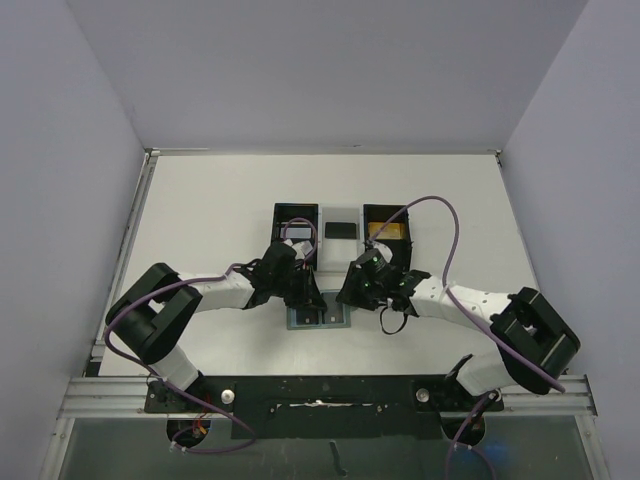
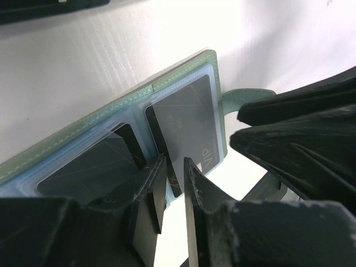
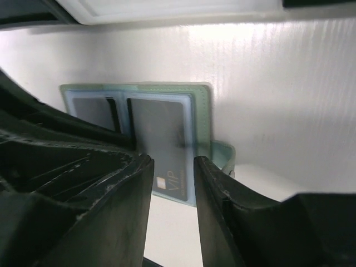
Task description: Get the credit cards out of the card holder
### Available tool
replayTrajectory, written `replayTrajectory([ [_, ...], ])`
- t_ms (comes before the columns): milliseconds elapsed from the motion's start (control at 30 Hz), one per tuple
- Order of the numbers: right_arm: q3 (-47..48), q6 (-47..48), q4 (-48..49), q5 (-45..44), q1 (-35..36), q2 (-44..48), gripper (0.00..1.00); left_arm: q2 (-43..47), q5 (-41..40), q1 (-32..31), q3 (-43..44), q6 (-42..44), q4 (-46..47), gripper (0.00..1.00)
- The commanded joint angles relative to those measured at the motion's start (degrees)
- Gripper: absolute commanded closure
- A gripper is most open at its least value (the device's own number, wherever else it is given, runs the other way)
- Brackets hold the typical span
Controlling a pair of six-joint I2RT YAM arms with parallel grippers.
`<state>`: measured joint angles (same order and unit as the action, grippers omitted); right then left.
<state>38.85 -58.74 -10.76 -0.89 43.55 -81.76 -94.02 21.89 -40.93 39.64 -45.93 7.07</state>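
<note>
Okay, the card holder (image 1: 317, 316) lay open on the counter (image 1: 220, 230) near the arm bases, with both hands low over it. My left hand (image 2: 175, 181) had its fingers drawn close, only a slit between them, at the holder's near edge by the fold. I couldn't tell whether it pinched anything. My right hand (image 3: 172, 162) had its fingers apart, holding nothing, over the black VIP card (image 3: 161, 139), which showed in the pocket on the tab side. A second dark card (image 2: 92, 169) filled the other pocket. Farther back, a gold card (image 1: 388, 233) lay in the right black box (image 1: 372, 215), and a black card (image 1: 341, 229) lay on the pale tray (image 1: 340, 213) beside it.
</note>
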Motion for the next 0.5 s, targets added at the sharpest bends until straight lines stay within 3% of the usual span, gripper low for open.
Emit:
replayTrajectory([
  [0, 2.38, 3.09, 3.34, 0.25, -0.48, 3.41, 0.64, 0.25, 1.27, 0.06, 0.97, 0.35, 1.89, 0.82],
  [200, 0.04, 1.48, 8.63, 4.63, -0.4, 0.39, 0.64, 0.34, 1.23, 0.06, 1.21, 0.3, 1.72, 0.82],
  [467, 0.27, -0.52, 4.51, 3.8, -0.13, -5.21, 0.69, 1.19, 0.15, 0.06, 0.26, -0.22, 1.73, 0.78],
])
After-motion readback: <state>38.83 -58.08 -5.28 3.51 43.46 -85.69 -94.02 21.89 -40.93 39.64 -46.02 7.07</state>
